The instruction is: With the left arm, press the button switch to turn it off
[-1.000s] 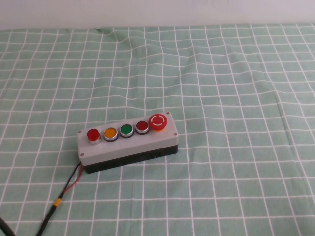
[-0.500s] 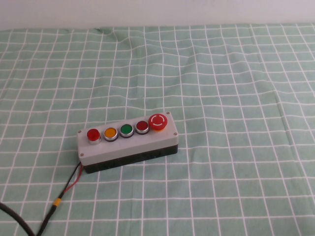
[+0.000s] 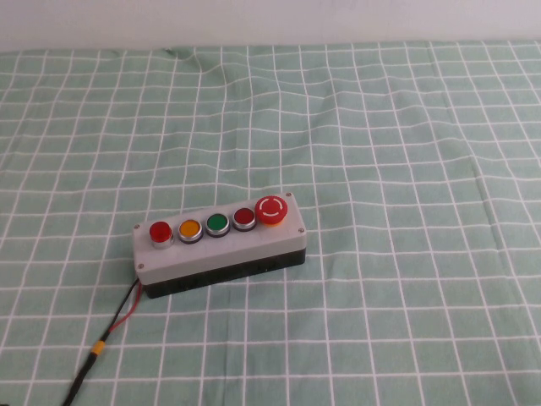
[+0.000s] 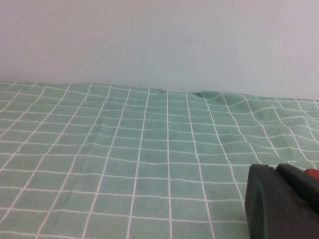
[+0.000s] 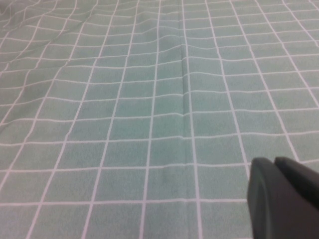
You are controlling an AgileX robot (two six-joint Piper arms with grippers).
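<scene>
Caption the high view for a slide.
Grey five-button box on green checked cloth, bright-red button switch at its left end; neither gripper in view.

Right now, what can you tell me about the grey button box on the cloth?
The grey button box lies flat on the green checked tablecloth, turned slightly askew. Its pale grey plastic lid sits on a black base. Five buttons stand in a row: the button switch, bright red with a silver ring, at one end, then orange, green, dark red, and a big red mushroom button. Red and black wires leave below the switch end. Neither hand touches it; both are outside the high view.
</scene>
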